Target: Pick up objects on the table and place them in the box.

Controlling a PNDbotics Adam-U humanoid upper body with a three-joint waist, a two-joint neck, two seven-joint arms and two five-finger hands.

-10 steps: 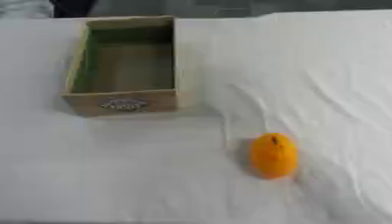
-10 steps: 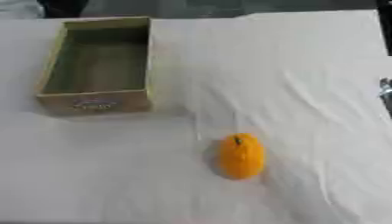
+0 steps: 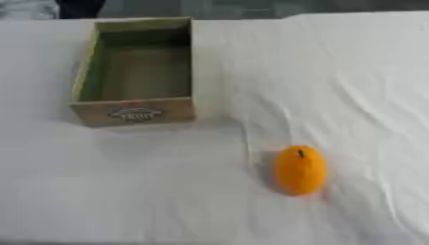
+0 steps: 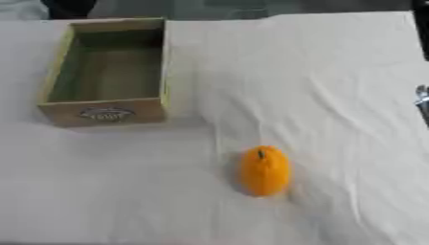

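left hand: out of view | right hand (image 4: 422, 97): silver sliver at right edge, fingers unreadable

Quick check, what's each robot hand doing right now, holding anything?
Left robot hand: not in either view.
Right robot hand: only a silver sliver at the right edge; fingers cannot be told. It is clear of the orange fruit, which lies alone on the cloth.

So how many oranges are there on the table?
1. The orange lies on the white cloth, nearer than the box and to its right. The box looks empty, so none seem hidden.
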